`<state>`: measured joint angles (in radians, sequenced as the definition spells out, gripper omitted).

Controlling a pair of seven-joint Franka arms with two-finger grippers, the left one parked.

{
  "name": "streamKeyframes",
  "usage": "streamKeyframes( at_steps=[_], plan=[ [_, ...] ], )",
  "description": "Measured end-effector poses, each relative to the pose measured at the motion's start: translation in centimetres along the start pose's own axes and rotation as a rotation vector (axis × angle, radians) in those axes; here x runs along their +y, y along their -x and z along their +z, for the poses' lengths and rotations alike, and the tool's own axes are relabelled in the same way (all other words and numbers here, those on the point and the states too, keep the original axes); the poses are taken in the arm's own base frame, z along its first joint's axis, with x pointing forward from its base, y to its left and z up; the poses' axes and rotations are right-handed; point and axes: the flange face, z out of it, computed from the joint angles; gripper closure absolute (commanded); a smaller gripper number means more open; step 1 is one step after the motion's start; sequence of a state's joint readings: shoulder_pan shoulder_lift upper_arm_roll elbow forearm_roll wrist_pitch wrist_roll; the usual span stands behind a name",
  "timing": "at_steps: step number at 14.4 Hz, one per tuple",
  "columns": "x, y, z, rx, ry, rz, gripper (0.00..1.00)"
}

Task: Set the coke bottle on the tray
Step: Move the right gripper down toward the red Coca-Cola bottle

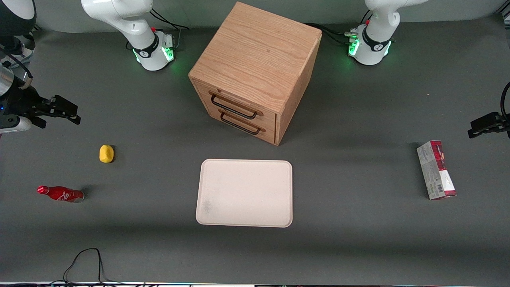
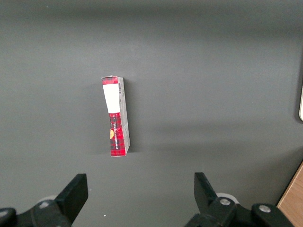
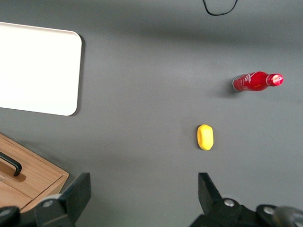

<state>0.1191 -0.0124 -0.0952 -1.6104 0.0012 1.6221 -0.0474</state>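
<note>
The coke bottle (image 1: 60, 194) (image 3: 255, 81) is small, glossy red, with a red cap and a silvery base. It rests on the dark table toward the working arm's end, its cap pointing to that end. The cream-white tray (image 1: 245, 193) (image 3: 33, 66) lies flat and bare mid-table, in front of the cabinet's drawers. My gripper (image 1: 71, 112) (image 3: 143, 184) hovers open above the table with nothing between its fingers. It is farther from the front camera than the bottle and well apart from it.
A small yellow lump (image 1: 106, 154) (image 3: 205, 137) lies between gripper and bottle. A wooden two-drawer cabinet (image 1: 255, 67) (image 3: 23, 179) stands mid-table. A red-and-grey carton (image 1: 436, 169) (image 2: 116, 116) sits toward the parked arm's end. A black cable (image 1: 85, 259) loops at the table's near edge.
</note>
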Motion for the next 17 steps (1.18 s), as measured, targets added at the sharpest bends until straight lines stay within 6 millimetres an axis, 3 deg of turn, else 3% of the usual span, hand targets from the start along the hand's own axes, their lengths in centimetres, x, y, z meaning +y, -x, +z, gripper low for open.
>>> streamKeyframes(
  at_steps=[6, 8, 11, 14, 17],
  plan=[
    [0.3, 0.1, 0.7, -0.015, -0.001, 0.011, 0.01],
    [1.2, 0.1, 1.2, -0.023, 0.0, 0.03, 0.04],
    [4.1, -0.5, 1.7, 0.003, 0.037, 0.073, 0.0],
    [7.6, -2.3, 4.0, 0.015, 0.061, 0.089, 0.0],
    [13.5, -4.4, 7.5, 0.039, 0.092, 0.061, 0.0]
  ],
)
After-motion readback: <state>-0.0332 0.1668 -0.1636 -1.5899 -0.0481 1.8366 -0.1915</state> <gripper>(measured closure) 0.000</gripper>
